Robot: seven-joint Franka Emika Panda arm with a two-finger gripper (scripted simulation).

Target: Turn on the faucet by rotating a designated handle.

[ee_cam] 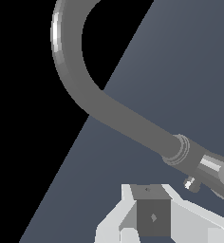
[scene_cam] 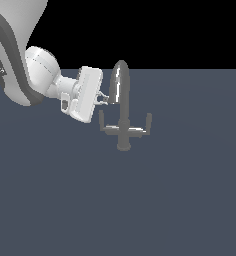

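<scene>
The dull-grey faucet (scene_cam: 123,122) stands upright on the dark floor, and its arched spout curves down toward the exterior view's left. The handle (scene_cam: 106,127) is the thin lever arm on that same side, with its upturned tip below the spout mouth. My gripper (scene_cam: 104,98) hovers just above the handle tip, beside the spout mouth, touching neither. Its fingers look shut with nothing between them. The wrist view shows the spout tube (ee_cam: 109,107) running close past my fingertips (ee_cam: 149,216). I cannot make out the handle in that view.
A mirrored twin lever arm (scene_cam: 144,127) sticks out on the exterior view's right of the post. The flat grey-blue floor (scene_cam: 140,200) spreads all round the faucet. My white arm (scene_cam: 20,65) comes in from the upper left.
</scene>
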